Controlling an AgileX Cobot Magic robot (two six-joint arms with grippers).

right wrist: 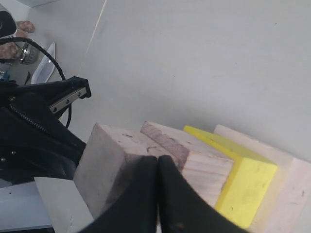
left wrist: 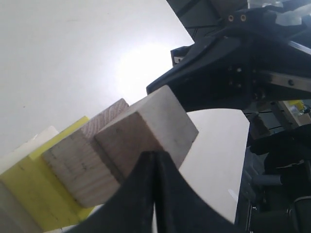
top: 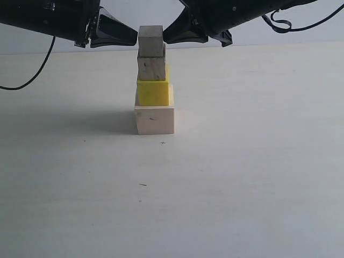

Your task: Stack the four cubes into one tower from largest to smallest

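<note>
The tower stands mid-table: the largest pale cube (top: 155, 119) at the bottom, then the yellow cube (top: 153, 92), the medium grainy cube (top: 151, 67), and the smallest cube (top: 151, 41) on top, set slightly askew. My left gripper (top: 134, 37) is shut, its tip against the smallest cube's left side. My right gripper (top: 166, 36) is shut, its tip against the right side. In the left wrist view the shut left gripper (left wrist: 154, 154) meets the smallest cube (left wrist: 150, 128). In the right wrist view the shut right gripper (right wrist: 158, 158) touches the smallest cube (right wrist: 109, 160), beside the medium cube (right wrist: 204, 162) and the yellow cube (right wrist: 243, 184).
The pale table (top: 242, 177) spreads wide around the tower. Black cables (top: 32, 78) hang from both arms at the back. Clutter lies beyond the table's edge (right wrist: 24, 53) in the right wrist view.
</note>
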